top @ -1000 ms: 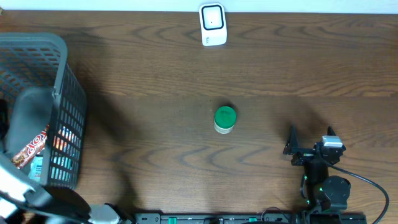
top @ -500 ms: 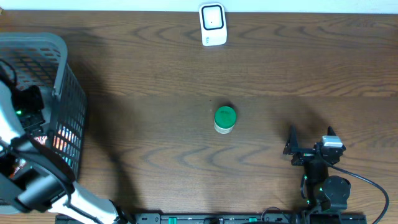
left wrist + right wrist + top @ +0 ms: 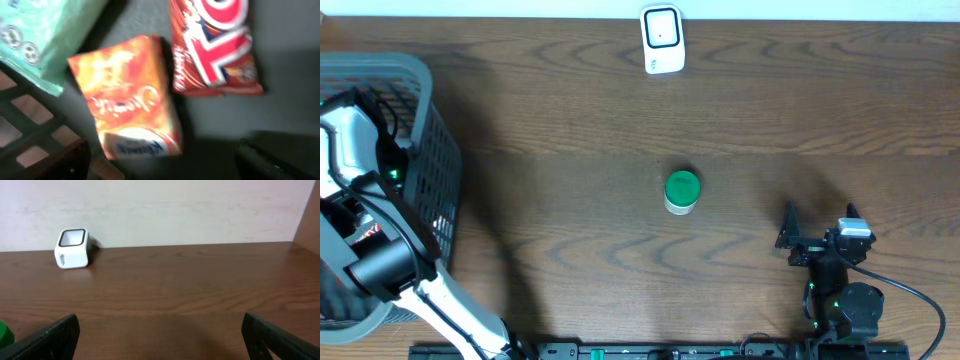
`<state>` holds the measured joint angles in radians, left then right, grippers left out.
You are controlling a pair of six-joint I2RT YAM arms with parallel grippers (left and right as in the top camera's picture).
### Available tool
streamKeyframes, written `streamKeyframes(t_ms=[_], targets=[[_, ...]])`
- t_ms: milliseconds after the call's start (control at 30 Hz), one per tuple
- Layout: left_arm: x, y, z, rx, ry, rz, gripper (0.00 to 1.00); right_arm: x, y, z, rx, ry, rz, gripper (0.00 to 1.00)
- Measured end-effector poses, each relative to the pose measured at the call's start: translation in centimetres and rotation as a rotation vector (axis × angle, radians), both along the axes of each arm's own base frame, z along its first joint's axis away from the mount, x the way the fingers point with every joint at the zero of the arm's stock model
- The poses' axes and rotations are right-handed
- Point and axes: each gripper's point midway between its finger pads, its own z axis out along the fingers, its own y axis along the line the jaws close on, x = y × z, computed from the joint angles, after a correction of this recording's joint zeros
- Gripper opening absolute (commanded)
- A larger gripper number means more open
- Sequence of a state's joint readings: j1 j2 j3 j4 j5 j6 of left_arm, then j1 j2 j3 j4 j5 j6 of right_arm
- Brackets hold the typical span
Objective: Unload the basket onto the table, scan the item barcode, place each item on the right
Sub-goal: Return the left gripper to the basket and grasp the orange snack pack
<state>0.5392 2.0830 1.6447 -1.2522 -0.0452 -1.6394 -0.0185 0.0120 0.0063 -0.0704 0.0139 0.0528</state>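
My left arm (image 3: 358,150) reaches down into the grey basket (image 3: 432,160) at the table's left edge. In the left wrist view my left gripper (image 3: 165,161) is open above the basket floor, one dark finger in each lower corner. An orange packet (image 3: 132,100) lies just ahead of the jaws, untouched. Beside it lie a red packet (image 3: 212,45) and a mint green pack (image 3: 45,35). The white scanner (image 3: 662,40) stands at the table's far edge, also seen as a scanner (image 3: 73,248) in the right wrist view. My right gripper (image 3: 818,226) rests open near the front right, empty.
A green-lidded jar (image 3: 682,191) stands on the wood in the middle of the table. The basket's grid wall (image 3: 25,125) is close to my left finger. A pale wall runs behind the table's far edge (image 3: 200,245).
My left arm has swung further into the basket, toward its far side, and its jaws have narrowed a little. The right arm and the jar have not moved.
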Motion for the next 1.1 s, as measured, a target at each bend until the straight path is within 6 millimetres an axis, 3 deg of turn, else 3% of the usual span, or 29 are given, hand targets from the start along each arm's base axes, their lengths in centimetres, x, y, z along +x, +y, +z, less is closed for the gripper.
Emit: streamKeyframes(t_ms=[533, 667, 833, 1000, 1100], targets=[[-3.8, 0.0, -1.9, 0.053, 0.157, -0.02, 0.93, 0.0, 0.0, 0.0, 0.0, 0.0, 0.0, 0.99], [-3.7, 0.5, -2.3, 0.098, 0.119, -0.027, 0.92, 0.0, 0.0, 0.0, 0.0, 0.0, 0.0, 0.99], [-3.0, 1.2, -3.0, 0.168, 0.053, -0.041, 0.68, 0.0, 0.0, 0.0, 0.0, 0.0, 0.0, 0.99], [-2.6, 1.7, -3.2, 0.203, 0.028, -0.05, 0.55, 0.0, 0.0, 0.0, 0.0, 0.0, 0.0, 0.99], [-2.3, 2.0, -3.2, 0.21, 0.02, -0.073, 0.54, 0.0, 0.0, 0.0, 0.0, 0.0, 0.0, 0.99]])
